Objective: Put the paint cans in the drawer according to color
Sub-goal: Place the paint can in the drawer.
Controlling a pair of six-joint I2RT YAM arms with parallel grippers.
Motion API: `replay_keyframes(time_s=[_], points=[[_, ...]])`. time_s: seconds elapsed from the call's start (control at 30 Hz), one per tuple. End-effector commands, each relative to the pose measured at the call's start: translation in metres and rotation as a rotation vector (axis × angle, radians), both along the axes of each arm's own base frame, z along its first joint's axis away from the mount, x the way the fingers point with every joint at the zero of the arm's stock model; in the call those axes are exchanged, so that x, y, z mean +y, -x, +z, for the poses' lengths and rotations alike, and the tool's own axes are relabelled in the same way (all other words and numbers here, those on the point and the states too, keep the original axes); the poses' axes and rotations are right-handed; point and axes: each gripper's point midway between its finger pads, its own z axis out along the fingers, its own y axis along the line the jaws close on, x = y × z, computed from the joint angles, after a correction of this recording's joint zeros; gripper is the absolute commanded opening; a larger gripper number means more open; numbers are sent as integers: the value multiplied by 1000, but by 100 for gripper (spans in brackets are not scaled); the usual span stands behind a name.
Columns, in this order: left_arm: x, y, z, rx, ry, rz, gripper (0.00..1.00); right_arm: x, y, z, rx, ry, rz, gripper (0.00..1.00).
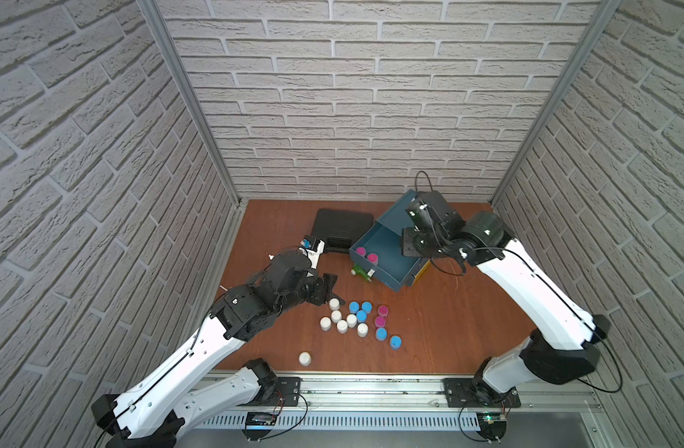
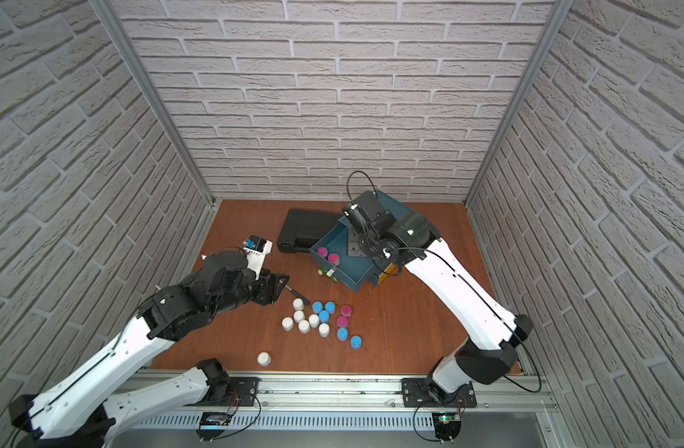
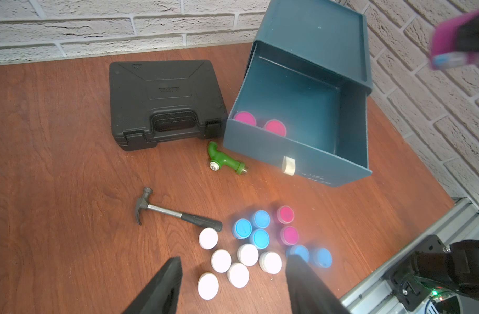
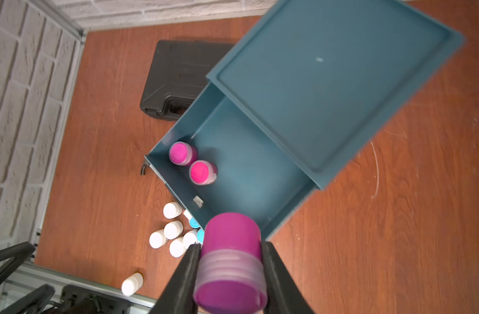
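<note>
Sorting barely begun: two stubby magenta paint cans [image 4: 200,171] stand in the open teal drawer [image 3: 260,148]; right gripper [image 4: 231,246] pinches a third magenta can [image 4: 231,271] over it. Fourteen white, blue, magenta cans [image 1: 351,320] wait on the wooden table [image 1: 449,310]; left gripper [image 3: 234,259] spread, empty.

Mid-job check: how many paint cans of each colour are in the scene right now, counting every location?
White round-lidded paint cans: 7
Light blue paint cans: 5
Magenta paint cans: 5 (2 on the table, 2 in the teal drawer, 1 held by the right gripper)
Total: 17
</note>
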Motion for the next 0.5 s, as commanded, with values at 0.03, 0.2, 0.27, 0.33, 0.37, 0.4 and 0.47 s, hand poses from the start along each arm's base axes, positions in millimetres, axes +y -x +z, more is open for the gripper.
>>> replay_keyframes(time_s=[0.03, 0.2, 0.27, 0.33, 0.37, 0.4, 0.47], points=[[-5, -5, 19, -49, 48, 7, 66, 8, -8, -31, 161, 81, 107, 2], [-2, -5, 22, -59, 54, 18, 66, 16, -18, -67, 261, 103, 140, 2], [-1, -5, 22, -59, 56, 23, 66, 20, -18, -79, 300, 106, 155, 2], [0, -5, 23, -59, 60, 27, 66, 23, -18, -90, 335, 106, 171, 2], [0, -5, 23, -60, 60, 27, 66, 24, -18, -93, 345, 106, 176, 2], [-1, -5, 22, -58, 60, 26, 66, 27, -18, -97, 354, 103, 184, 2], [-2, -5, 22, -56, 62, 25, 66, 30, -18, -102, 363, 96, 196, 2]])
